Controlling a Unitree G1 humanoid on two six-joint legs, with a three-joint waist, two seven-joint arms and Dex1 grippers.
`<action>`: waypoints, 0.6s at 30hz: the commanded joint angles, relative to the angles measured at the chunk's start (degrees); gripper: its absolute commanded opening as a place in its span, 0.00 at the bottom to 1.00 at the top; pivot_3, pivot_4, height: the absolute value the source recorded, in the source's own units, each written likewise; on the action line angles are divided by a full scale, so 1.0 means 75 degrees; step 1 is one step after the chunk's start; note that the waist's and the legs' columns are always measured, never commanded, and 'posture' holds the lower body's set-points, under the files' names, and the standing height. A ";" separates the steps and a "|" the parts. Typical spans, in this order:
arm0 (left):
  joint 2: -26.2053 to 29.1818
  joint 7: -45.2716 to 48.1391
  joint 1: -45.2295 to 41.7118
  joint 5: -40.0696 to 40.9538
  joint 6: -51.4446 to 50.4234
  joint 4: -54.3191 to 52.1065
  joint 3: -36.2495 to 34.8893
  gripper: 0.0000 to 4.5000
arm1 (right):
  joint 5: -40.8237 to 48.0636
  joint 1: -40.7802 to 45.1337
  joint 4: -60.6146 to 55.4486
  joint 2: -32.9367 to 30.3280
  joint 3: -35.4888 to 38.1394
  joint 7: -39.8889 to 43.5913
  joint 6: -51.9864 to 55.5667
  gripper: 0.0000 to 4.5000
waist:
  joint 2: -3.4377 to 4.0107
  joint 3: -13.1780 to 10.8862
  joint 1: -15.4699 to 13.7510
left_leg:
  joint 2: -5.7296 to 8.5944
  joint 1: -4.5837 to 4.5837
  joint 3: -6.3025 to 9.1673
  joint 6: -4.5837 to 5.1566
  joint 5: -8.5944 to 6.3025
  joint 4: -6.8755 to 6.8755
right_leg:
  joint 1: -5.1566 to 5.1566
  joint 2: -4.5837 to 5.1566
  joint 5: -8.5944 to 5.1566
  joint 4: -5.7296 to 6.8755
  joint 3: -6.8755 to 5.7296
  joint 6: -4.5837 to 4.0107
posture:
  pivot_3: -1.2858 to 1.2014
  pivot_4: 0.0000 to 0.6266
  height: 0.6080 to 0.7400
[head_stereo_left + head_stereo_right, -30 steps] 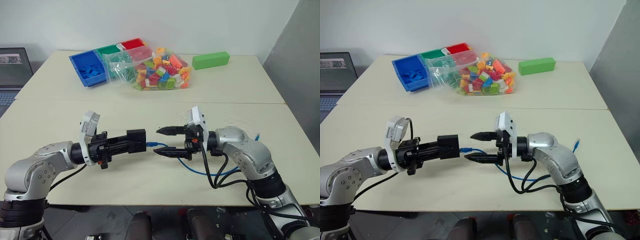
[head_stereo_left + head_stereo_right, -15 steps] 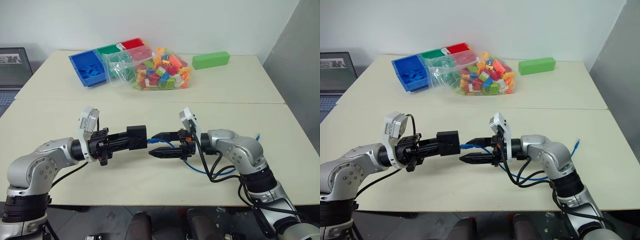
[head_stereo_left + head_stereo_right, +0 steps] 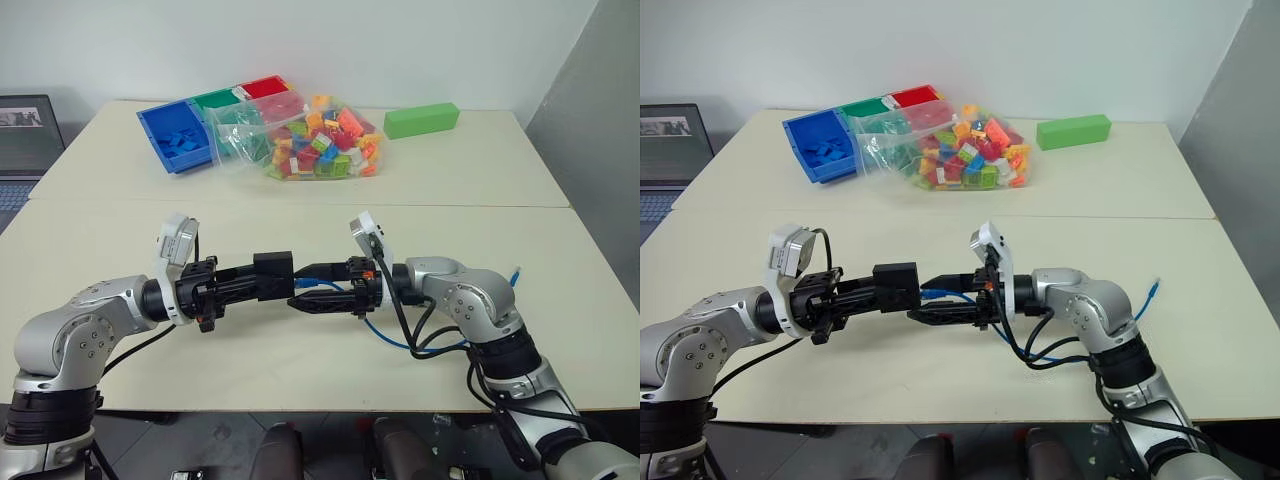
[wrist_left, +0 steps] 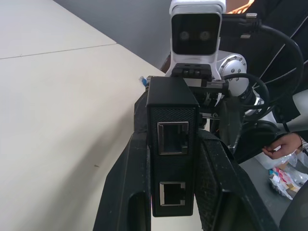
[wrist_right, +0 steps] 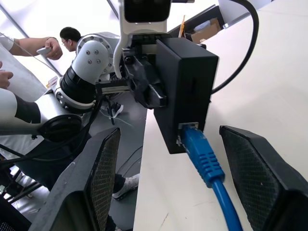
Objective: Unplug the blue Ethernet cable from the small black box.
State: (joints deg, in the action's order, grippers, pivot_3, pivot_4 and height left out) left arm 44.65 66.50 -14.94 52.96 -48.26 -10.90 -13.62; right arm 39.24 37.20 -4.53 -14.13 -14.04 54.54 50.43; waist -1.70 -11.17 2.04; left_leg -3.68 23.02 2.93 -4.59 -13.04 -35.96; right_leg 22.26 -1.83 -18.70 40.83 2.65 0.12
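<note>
My left gripper (image 3: 250, 282) is shut on the small black box (image 3: 272, 275) and holds it level above the table, its port side toward my right arm. The blue Ethernet cable (image 5: 199, 151) is plugged into the box (image 5: 185, 91). It trails under my right arm in a loop (image 3: 1035, 350) to a loose end (image 3: 1153, 291). Level with the box, my right gripper (image 3: 305, 287) points at it and stands open, one finger on each side of the blue plug without touching it. In the left wrist view the box (image 4: 173, 144) shows two empty ports.
At the back of the table stand a blue bin (image 3: 178, 138), a clear bag of coloured bricks (image 3: 315, 135) and a green block (image 3: 421, 120). A laptop (image 3: 25, 135) sits at the far left. A person (image 5: 72, 36) is off to my side.
My right gripper has moved left toward the box and rolled, so its open fingers now flank the blue plug. The left arm and the box have stayed put.
</note>
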 commanded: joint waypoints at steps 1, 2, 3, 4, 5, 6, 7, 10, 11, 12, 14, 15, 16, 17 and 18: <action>0.0033 0.0056 -0.0081 0.0088 0.0046 -0.0176 -0.0010 0.17 | 0.0137 0.0211 0.0010 0.0015 0.0167 0.0168 -0.0007 0.77 | 0.0000 0.0000 0.0001 | 0.0000 0.0000 0.0000 0.0000 0.0000 0.0000 | 0.0000 0.0000 0.0000 0.0000 0.0000 0.0000 | 0.52 0.24 1.00; 0.0032 0.0054 -0.0091 0.0087 0.0044 -0.0172 -0.0005 0.17 | 0.0139 0.0230 0.0046 0.0022 0.0175 0.0180 -0.0001 0.77 | 0.0000 0.0000 0.0001 | 0.0000 0.0000 0.0000 0.0000 0.0000 0.0000 | 0.0000 0.0000 0.0000 0.0000 0.0000 0.0000 | 0.52 0.24 1.00; 0.0034 0.0052 -0.0086 0.0089 0.0042 -0.0184 -0.0005 0.17 | 0.0143 0.0241 0.0062 0.0027 0.0181 0.0187 0.0004 0.77 | 0.0000 0.0000 0.0001 | 0.0000 0.0000 0.0000 0.0000 0.0000 0.0000 | 0.0000 0.0000 0.0000 0.0000 0.0000 0.0000 | 0.52 0.24 1.00; 0.0038 0.0055 -0.0081 0.0088 0.0043 -0.0196 -0.0005 0.17 | 0.0142 0.0262 0.0097 0.0032 0.0185 0.0198 0.0002 0.73 | 0.0000 0.0000 0.0002 | 0.0000 0.0000 0.0000 0.0000 0.0000 0.0000 | 0.0001 0.0000 0.0000 0.0000 0.0000 0.0000 | 0.52 0.24 1.00; 0.0042 0.0054 -0.0079 0.0087 0.0043 -0.0202 -0.0004 0.17 | 0.0135 0.0279 0.0126 0.0034 0.0184 0.0209 -0.0007 0.69 | 0.0000 0.0000 0.0002 | 0.0000 0.0000 0.0000 0.0000 0.0000 0.0000 | 0.0001 0.0000 0.0000 0.0000 0.0000 0.0000 | 0.52 0.24 1.00; 0.0046 0.0053 -0.0080 0.0087 0.0042 -0.0203 -0.0003 0.17 | 0.0126 0.0294 0.0150 0.0033 0.0178 0.0220 -0.0016 0.67 | 0.0000 0.0000 0.0002 | 0.0000 0.0000 0.0000 0.0000 0.0000 0.0000 | 0.0001 0.0000 0.0000 0.0000 0.0000 0.0000 | 0.52 0.24 1.00; 0.0049 0.0055 -0.0086 0.0084 0.0044 -0.0202 0.0001 0.17 | 0.0114 0.0307 0.0173 0.0032 0.0171 0.0234 -0.0030 0.61 | 0.0000 0.0000 0.0002 | 0.0000 0.0000 0.0000 0.0000 0.0000 0.0000 | 0.0001 0.0000 0.0000 0.0000 0.0000 0.0000 | 0.52 0.24 1.00; 0.0057 0.0050 -0.0091 0.0091 0.0034 -0.0219 0.0007 0.17 | 0.0111 0.0323 0.0204 0.0031 0.0164 0.0253 -0.0035 0.46 | 0.0000 0.0000 0.0003 | 0.0000 0.0000 0.0000 0.0000 0.0000 0.0000 | 0.0001 0.0000 0.0000 0.0000 0.0000 0.0000 | 0.52 0.24 1.00; 0.0061 0.0047 -0.0088 0.0098 0.0026 -0.0230 0.0006 0.17 | 0.0115 0.0322 0.0201 0.0023 0.0156 0.0272 -0.0033 0.42 | 0.0000 0.0000 0.0003 | 0.0000 0.0000 -0.0001 0.0000 0.0000 0.0000 | 0.0001 0.0000 0.0000 0.0000 0.0000 0.0000 | 0.52 0.24 1.00; 0.0065 0.0047 -0.0086 0.0103 0.0019 -0.0235 0.0004 0.17 | 0.0116 0.0322 0.0199 0.0015 0.0146 0.0291 -0.0031 0.35 | 0.0000 0.0000 0.0004 | 0.0000 0.0000 0.0000 0.0000 0.0000 0.0000 | 0.0001 0.0000 0.0000 0.0000 0.0000 0.0000 | 0.52 0.24 1.00; 0.0087 0.0073 -0.0081 0.0110 0.0006 -0.0234 0.0000 0.17 | 0.0127 0.0336 0.0208 0.0004 0.0124 0.0348 -0.0009 0.26 | 0.0000 0.0000 0.0006 | 0.0000 0.0001 0.0000 0.0000 0.0000 0.0001 | 0.0001 0.0000 0.0000 -0.0001 0.0000 0.0000 | 0.52 0.24 1.00; 0.0095 0.0088 -0.0078 0.0110 0.0002 -0.0233 -0.0002 0.17 | 0.0131 0.0340 0.0211 0.0000 0.0116 0.0371 0.0000 0.21 | 0.0000 0.0000 0.0006 | 0.0000 0.0001 0.0000 0.0000 0.0000 0.0001 | 0.0001 0.0000 0.0000 -0.0002 0.0000 0.0000 | 0.52 0.24 1.00; 0.0105 0.0106 -0.0074 0.0110 -0.0006 -0.0231 -0.0006 0.17 | 0.0142 0.0347 0.0215 -0.0005 0.0107 0.0402 0.0018 0.16 | 0.0001 0.0000 0.0007 | 0.0000 0.0001 -0.0001 0.0000 0.0000 0.0001 | 0.0001 0.0000 0.0000 -0.0002 0.0000 0.0000 | 0.52 0.24 1.00; 0.0117 0.0124 -0.0067 0.0107 -0.0008 -0.0228 -0.0006 0.17 | 0.0149 0.0352 0.0218 -0.0010 0.0098 0.0433 0.0033 0.13 | 0.0001 -0.0001 0.0008 | 0.0000 0.0001 -0.0001 0.0000 0.0000 0.0001 | 0.0001 0.0000 0.0000 -0.0003 -0.0001 0.0001 | 0.52 0.24 1.00; 0.0125 0.0138 -0.0062 0.0104 -0.0006 -0.0223 -0.0006 0.17 | 0.0146 0.0357 0.0221 -0.0014 0.0090 0.0463 0.0046 0.10 | 0.0001 -0.0001 0.0008 | 0.0000 0.0001 -0.0001 0.0000 0.0000 0.0001 | 0.0001 0.0000 0.0000 -0.0002 -0.0001 0.0001 | 0.52 0.24 1.00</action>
State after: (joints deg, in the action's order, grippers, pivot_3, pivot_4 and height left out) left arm 44.89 67.17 -14.94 52.98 -48.38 -11.08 -13.37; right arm 39.44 38.51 -1.87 -14.57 -13.96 57.44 50.71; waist -1.70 -11.17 2.10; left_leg -3.68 23.03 2.93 -4.59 -13.04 -35.95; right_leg 22.27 -1.84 -18.70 40.81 2.64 0.12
